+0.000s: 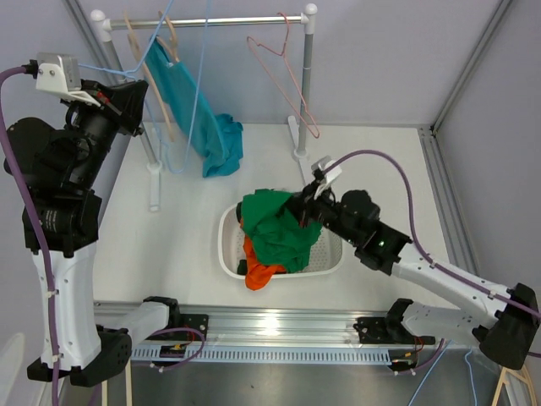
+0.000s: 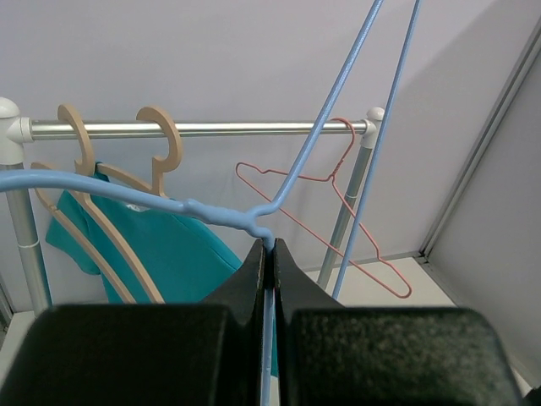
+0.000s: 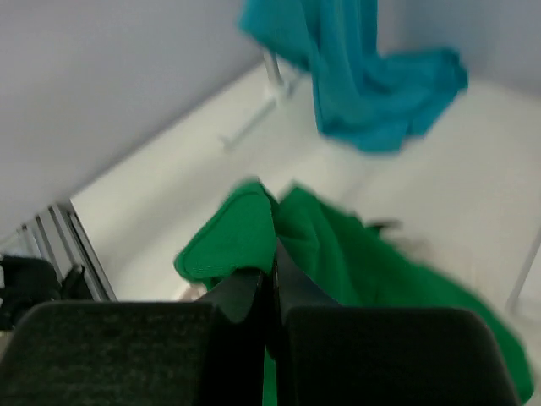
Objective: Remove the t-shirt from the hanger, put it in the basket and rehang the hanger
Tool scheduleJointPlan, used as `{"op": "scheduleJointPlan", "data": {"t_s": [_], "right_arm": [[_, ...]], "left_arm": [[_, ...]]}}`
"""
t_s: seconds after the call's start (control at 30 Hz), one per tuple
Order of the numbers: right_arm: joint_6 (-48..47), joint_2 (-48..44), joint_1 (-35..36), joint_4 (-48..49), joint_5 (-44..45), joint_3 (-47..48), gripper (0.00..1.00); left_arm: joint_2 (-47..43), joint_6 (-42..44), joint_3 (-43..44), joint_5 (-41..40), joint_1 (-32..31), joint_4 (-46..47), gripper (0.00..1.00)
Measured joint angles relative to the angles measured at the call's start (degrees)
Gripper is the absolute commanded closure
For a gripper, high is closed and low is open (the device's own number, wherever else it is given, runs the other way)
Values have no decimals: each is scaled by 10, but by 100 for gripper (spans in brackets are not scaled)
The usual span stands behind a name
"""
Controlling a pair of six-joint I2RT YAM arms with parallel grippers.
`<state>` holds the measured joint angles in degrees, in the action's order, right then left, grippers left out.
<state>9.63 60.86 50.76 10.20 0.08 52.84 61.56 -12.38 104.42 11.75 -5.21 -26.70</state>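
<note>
The green t-shirt (image 1: pixel 275 228) is hanging crumpled from my right jaws, a loose bunch of folds with no hanger in it, in the air above the white basket (image 1: pixel 226 245) on the surface (image 1: pixel 177 237). An orange garment (image 1: pixel 258 269) is poking out beneath it at the basket's near rim. Bunched like this, it is showing no clear long axis; I cannot tell which end is collar or hem.

My right jaws are pinching shut on a raised fold at the shirt's far right edge. My left jaws are closing tight on the blue hanger (image 2: pixel 221 217), gripping it just below its twisted neck, high up by the left post of the rail (image 1: pixel 228 21). From the neck one wire is curving off to the left, and two long straight wires are running up and away past the top of the picture.

The overhead view is showing both arms, the basket and how far apart shirt and hanger are. The left wrist view alone is showing the twist at my fingertips, with wooden hangers (image 2: pixel 161 135), a teal t-shirt (image 2: pixel 169 254) and a pink wire hanger (image 2: pixel 325 220) behind. The right wrist view, blurred, is showing the green fold rising between my fingertips.
</note>
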Motion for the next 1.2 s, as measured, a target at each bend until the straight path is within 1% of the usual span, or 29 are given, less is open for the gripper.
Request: {"op": "scheduleJointPlan", "data": {"t_s": [0.1, 0.17, 0.23, 0.3, 0.33, 0.37, 0.4, 0.5, 0.57, 0.67, 0.7, 0.83, 0.9, 0.97, 1.03, 1.13, 1.2], "right_arm": [[51, 11, 7, -44, 20, -61, 100], [82, 47, 8, -87, 22, -67, 100], [106, 111, 9, -111, 10, -63, 100], [124, 198, 14, -125, -7, -52, 100], [128, 223, 16, -127, -11, -48, 100], [139, 283, 23, -122, -28, -40, 100], [145, 313, 28, -113, -41, -31, 100], [155, 392, 45, -77, -61, 25, 100], [165, 435, 56, -33, -71, 53, 100], [177, 441, 69, 20, -65, 46, 100], [179, 431, 71, 21, -58, 37, 97], [182, 398, 77, -29, -31, 34, 95], [181, 387, 80, -70, -16, 43, 89], [176, 375, 82, -119, -2, 55, 78], [172, 361, 84, -164, 11, 62, 70], [163, 335, 85, -231, 31, 65, 47], [158, 319, 85, -266, 42, 66, 43]], "left_arm": [[0, 5, 2, 0, 0, -1, 99], [0, 8, 3, 0, 0, -3, 99], [0, 9, 5, 0, 0, -5, 99], [0, 9, 7, 0, 0, -5, 99], [0, 9, 7, 0, 0, -5, 99], [-1, 9, 8, 0, 0, -5, 99], [-1, 9, 8, 0, 0, -5, 99], [-2, 9, 8, 0, 0, -6, 99], [-2, 10, 8, 0, 0, -8, 99], [-1, 14, 9, 0, 0, -10, 99], [-1, 14, 10, 0, 0, -11, 99], [-1, 15, 17, 0, 0, -13, 99], [0, 15, 23, 0, 0, -13, 99], [0, 15, 28, 1, 0, -13, 99], [0, 15, 33, 2, 0, -14, 99], [3, 15, 40, 3, 0, -15, 99], [3, 15, 44, 3, 0, -16, 99]]}}
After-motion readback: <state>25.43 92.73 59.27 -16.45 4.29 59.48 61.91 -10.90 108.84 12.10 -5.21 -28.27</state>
